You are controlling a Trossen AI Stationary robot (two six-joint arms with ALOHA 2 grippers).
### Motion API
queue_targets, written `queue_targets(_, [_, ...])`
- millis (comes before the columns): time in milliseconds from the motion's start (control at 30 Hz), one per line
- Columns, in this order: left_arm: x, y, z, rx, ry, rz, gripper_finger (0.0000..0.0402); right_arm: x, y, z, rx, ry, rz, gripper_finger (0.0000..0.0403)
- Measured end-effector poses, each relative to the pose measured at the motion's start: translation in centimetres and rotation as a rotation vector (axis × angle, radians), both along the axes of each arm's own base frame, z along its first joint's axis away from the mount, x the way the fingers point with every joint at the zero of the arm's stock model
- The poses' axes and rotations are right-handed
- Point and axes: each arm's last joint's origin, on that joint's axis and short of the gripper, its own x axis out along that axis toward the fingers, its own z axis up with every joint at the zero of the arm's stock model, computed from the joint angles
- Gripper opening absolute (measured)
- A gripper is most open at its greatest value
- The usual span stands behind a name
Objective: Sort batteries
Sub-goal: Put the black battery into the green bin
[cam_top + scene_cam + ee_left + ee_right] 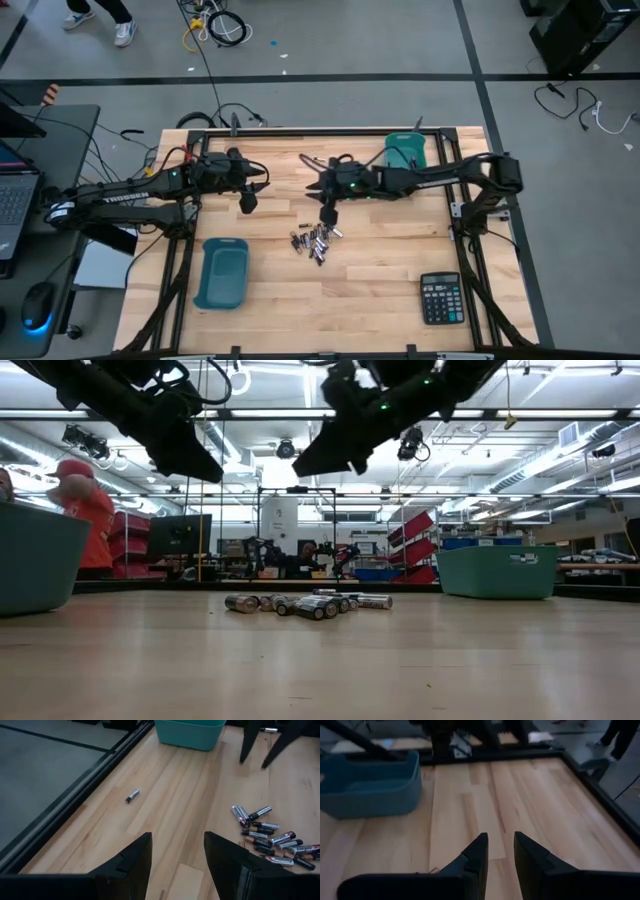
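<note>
Several small silver and black batteries point(312, 242) lie in a loose pile on the wooden table's middle, also seen in the low view point(310, 603) and the left wrist view point(272, 837). One battery point(131, 795) lies alone, toward the far edge. My right gripper point(328, 212) hangs above the table just beyond the pile's far side, open, with nothing between its fingers point(500, 837). My left gripper point(248, 200) hovers to the pile's left, open and empty point(177, 837).
A teal bin point(222, 272) stands near the front left, and another teal bin point(405, 152) sits at the far right. A black calculator point(440, 298) lies at the front right. A black frame point(470, 240) borders the table. A person point(85, 520) is in the room beyond.
</note>
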Motion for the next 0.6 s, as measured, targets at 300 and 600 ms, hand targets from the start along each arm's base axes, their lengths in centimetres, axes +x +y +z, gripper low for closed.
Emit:
queue_targets(300, [-0.1, 0.0, -0.2, -0.008, 0.026, 0.001, 0.0182, 2.1, 1.3, -3.2, -0.089, 0.133, 0.099, 0.0079])
queue_targets(600, [-0.1, 0.0, -0.2, -0.003, 0.024, -0.001, 0.0182, 3.1, 1.5, -7.2, -0.109, 0.231, 0.13, 0.0079])
